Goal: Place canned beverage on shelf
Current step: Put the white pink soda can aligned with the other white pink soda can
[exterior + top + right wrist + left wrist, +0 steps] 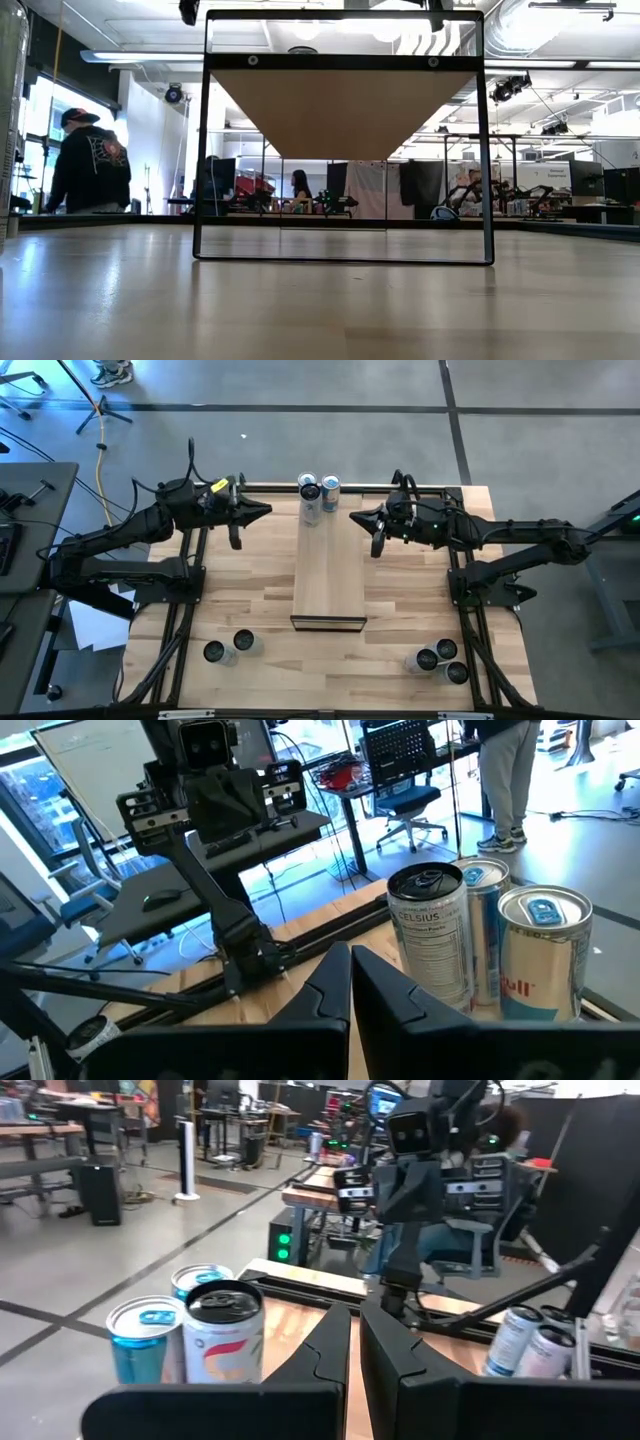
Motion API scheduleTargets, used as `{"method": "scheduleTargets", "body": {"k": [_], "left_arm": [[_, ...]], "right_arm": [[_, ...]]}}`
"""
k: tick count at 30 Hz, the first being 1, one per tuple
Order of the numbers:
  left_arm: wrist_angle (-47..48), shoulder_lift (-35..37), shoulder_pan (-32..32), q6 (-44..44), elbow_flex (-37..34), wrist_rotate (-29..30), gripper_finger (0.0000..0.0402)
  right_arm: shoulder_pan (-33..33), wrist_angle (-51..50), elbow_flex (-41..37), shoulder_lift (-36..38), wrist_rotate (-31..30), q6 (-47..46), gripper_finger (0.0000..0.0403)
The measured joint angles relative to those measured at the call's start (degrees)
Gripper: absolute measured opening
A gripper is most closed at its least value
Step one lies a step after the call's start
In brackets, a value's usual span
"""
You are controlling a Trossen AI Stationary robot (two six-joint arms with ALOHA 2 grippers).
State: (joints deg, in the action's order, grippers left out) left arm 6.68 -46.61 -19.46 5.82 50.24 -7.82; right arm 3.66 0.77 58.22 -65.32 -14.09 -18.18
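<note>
Three cans (318, 493) clustered at the far end of the shelf (328, 575), standing upright and close together; rest of the shelf top bare down to its dark near edge. Readable on the white can (430, 935) in the right wrist view: "CELSIUS" above a nutrition panel; beside it a blue-and-silver can (542, 955) with part of a red word, too cut off to read. Third can (484, 885) behind these two, label hidden. Left gripper (262, 511) clenched on nothing, hovering just left of the cans, fingers pointing toward them, arm reaching in from the table's left edge. Right gripper (358, 518) likewise clenched and empty, just right of the cans, pointing back at the left one, arm stretched in from the right. Two more cans (230, 647) standing near the table's (250, 585) front-left corner, three others (437, 658) near the front-right corner, all well apart from the shelf. Bare wood on both sides of the shelf, bounded by the black frame rails (190, 590) along each side. Seen in the low view beyond the table: a person (90, 160) in a dark jacket and cap.
</note>
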Motion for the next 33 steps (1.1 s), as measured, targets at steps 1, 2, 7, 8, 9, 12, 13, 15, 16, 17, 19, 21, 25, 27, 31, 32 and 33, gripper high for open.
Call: {"method": "scheduleTargets", "body": {"k": [1, 2, 7, 8, 9, 12, 13, 15, 16, 17, 19, 21, 25, 27, 31, 32, 33], "left_arm": [[0.0, 0.0, 0.0, 0.0, 0.0, -0.4, 0.0003], [0.0, 0.0, 0.0, 0.0, 0.0, -0.5, 0.0003], [0.0, 0.0, 0.0, 0.0, 0.0, -0.6, 0.0003], [0.0, 0.0, 0.0, 0.0, 0.0, -0.6, 0.0003], [0.0, 0.0, 0.0, 0.1, 0.0, -0.6, 0.0003], [0.0, 0.0, 0.0, 0.1, 0.0, -0.6, 0.0007], [0.0, 0.0, 0.0, 0.1, 0.0, -0.5, 0.0011], [0.0, 0.0, 0.0, 0.1, 0.0, -0.5, 0.0021], [0.0, 0.0, 0.0, 0.1, 0.0, -0.5, 0.0028], [0.0, 0.0, 0.0, 0.1, 0.0, -0.5, 0.0036], [0.0, 0.0, 0.1, 0.1, 0.0, -0.5, 0.0052], [0.0, 0.0, 0.7, 0.1, 0.0, -0.4, 0.007], [0.3, 0.0, 2.6, 0.1, 0.0, 0.9, 0.0101], [0.8, 0.0, 3.7, 0.1, 0.0, 2.3, 0.0113], [1.5, 0.0, 5.6, 0.0, 0.0, 5.9, 0.0128], [1.5, 0.0, 5.9, 0.1, 0.0, 6.8, 0.013], [1.4, 0.0, 6.2, 0.4, 0.0, 7.3, 0.0131]], "right_arm": [[0.0, 0.2, 0.0, 0.0, 0.0, 0.0, 0.0], [0.0, 0.4, 0.0, 0.0, 0.0, 0.0, 0.0], [0.0, 0.8, 0.0, 0.0, -1.1, -1.8, 0.0], [0.0, 0.8, 0.0, 0.0, -1.6, -2.8, 0.0], [0.0, 0.8, 0.0, 0.0, -2.0, -3.3, 0.0], [0.0, 0.7, 0.0, 0.0, -2.1, -4.3, 0.0], [0.0, 0.7, 0.0, 0.0, -2.1, -4.3, 0.0], [-0.1, 0.7, 0.0, 0.0, -1.9, -4.3, 0.0], [-0.1, 0.7, 0.0, 0.0, -1.7, -4.3, 0.0], [-0.2, 0.7, 0.0, 0.0, -1.0, -4.3, 0.0], [-0.2, 0.2, 0.0, 0.0, 0.3, -4.2, 0.0], [-0.2, -0.2, 0.0, 0.0, 2.0, -3.2, 0.0001], [-0.2, -1.0, 0.0, 0.0, 7.3, -5.6, 0.003], [-0.4, -1.3, 0.0, 0.0, 11.8, -7.9, 0.0065], [-3.0, -1.8, 0.0, 0.0, 21.2, -15.7, 0.0157], [-4.0, -1.8, 0.0, 0.0, 23.7, -18.1, 0.0182], [-5.3, -1.8, 0.0, 0.0, 26.2, -20.6, 0.0206]]}}
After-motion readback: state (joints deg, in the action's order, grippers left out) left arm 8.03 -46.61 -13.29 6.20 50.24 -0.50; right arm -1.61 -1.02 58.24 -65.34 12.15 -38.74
